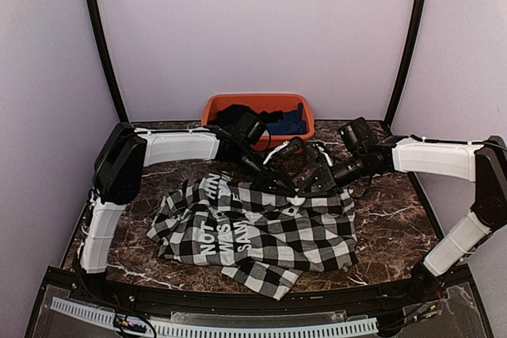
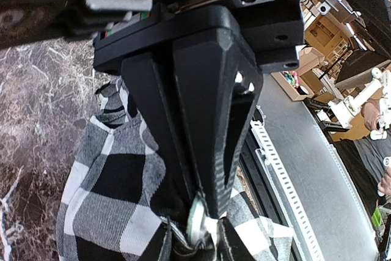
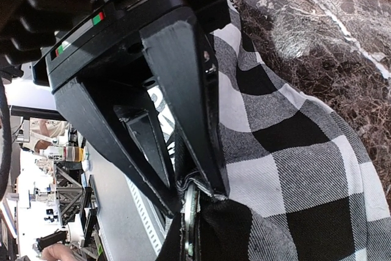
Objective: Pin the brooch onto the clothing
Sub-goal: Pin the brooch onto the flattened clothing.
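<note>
Top external view has the left arm reaching in from the left and the right arm from the right. Their tips meet over the far edge of the shirt (image 1: 261, 235), which lies rumpled in the middle of the marble table (image 1: 388, 211), its lettered panel toward the left.

The left gripper (image 2: 206, 205) is narrow, its fingers drawn almost together at the tips. The brooch (image 2: 196, 223) (a small silvery disc, seen edge-on) sits just beyond them against a raised fold of checked cloth. I cannot tell whether these jaws pinch the brooch, the cloth or nothing.

The right gripper (image 3: 194, 184) is closed, with a hem fold of the shirt nipped at its tips and the brooch's rim lying just past them.

So the brooch stands on edge between the two pincers, close to both, its long line roughly along the fingers. Neither arm is plainly nearer. I judge the coming move depends on keeping fold and brooch pressed together; the fold slipping free is the risk.

Against the far wall an orange bin (image 1: 212, 108) holds a black garment (image 1: 234, 114) and a blue garment (image 1: 291, 124), well apart from the work. Only the two grippers crowd each other.
</note>
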